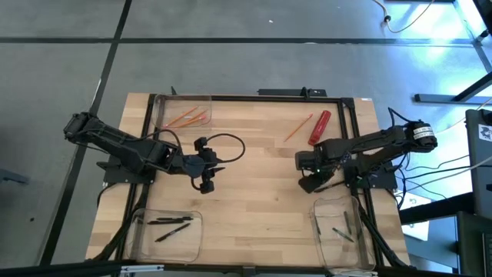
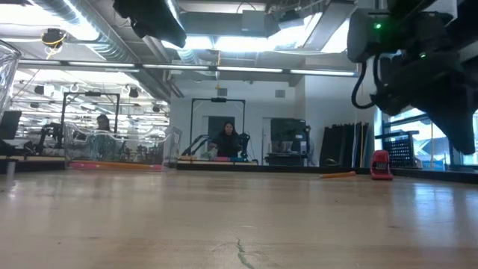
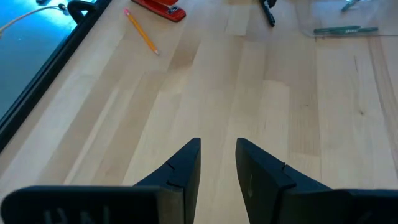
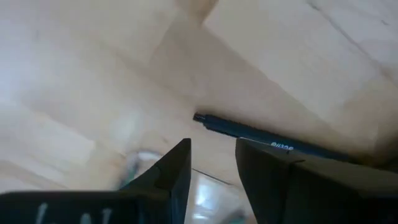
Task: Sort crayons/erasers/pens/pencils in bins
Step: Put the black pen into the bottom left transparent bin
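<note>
My right gripper (image 1: 309, 178) (image 4: 212, 144) hangs open above the table, just beyond the far edge of the near right bin (image 1: 342, 231). A black pen (image 4: 249, 132) lies flat on the wood below it; one finger hides part of the pen, and nothing sits between the fingers. My left gripper (image 1: 207, 175) (image 3: 217, 143) is open over bare wood left of the middle. At the far left, a bin (image 1: 183, 114) holds orange pencils (image 1: 188, 119). Black pens (image 1: 171, 225) lie in the near left bin (image 1: 165, 235).
A red stapler (image 1: 319, 127) (image 2: 381, 166) and a loose orange pencil (image 1: 298, 127) (image 3: 142, 31) lie on the table at the far right. Bare wood stretches between the two arms. A black frame runs along the table's edges.
</note>
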Controlling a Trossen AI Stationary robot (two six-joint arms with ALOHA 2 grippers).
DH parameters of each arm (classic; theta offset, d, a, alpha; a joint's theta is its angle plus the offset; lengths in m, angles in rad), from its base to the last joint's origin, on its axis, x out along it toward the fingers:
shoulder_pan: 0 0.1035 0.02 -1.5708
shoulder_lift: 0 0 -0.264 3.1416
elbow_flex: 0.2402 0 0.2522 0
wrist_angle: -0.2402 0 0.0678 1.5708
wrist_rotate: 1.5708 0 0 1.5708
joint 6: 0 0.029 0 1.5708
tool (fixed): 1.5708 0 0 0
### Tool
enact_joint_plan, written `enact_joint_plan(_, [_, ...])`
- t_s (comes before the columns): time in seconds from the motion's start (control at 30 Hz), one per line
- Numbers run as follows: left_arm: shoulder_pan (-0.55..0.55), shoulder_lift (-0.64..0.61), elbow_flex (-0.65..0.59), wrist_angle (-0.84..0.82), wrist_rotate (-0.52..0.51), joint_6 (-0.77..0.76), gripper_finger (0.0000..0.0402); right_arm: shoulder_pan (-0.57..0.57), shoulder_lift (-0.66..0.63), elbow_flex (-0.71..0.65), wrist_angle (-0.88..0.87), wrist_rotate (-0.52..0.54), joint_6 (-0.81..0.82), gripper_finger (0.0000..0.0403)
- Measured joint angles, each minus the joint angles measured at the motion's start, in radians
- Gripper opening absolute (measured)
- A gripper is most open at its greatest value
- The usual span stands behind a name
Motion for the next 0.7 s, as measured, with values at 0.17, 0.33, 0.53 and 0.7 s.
enact_joint_plan(0.17, [0.000, 0.000, 0.000, 0.000, 0.000, 0.000, 0.0095, -0.065, -0.001, -0.004, -0.007, -0.007, 0.154, 0.0129])
enact_joint_plan(0.33, [0.000, 0.000, 0.000, 0.000, 0.000, 0.003, 0.0095, -0.110, 0.001, -0.055, 0.011, -0.095, 0.176, 0.0129])
enact_joint_plan(0.53, [0.000, 0.000, 0.000, -0.001, 0.000, 0.003, 0.0095, -0.141, 0.002, -0.127, 0.038, -0.166, 0.176, 0.0129])
enact_joint_plan(0.7, [0.000, 0.000, 0.000, -0.005, 0.000, 0.003, 0.0095, -0.164, 0.002, -0.159, 0.040, -0.216, 0.176, 0.0129])
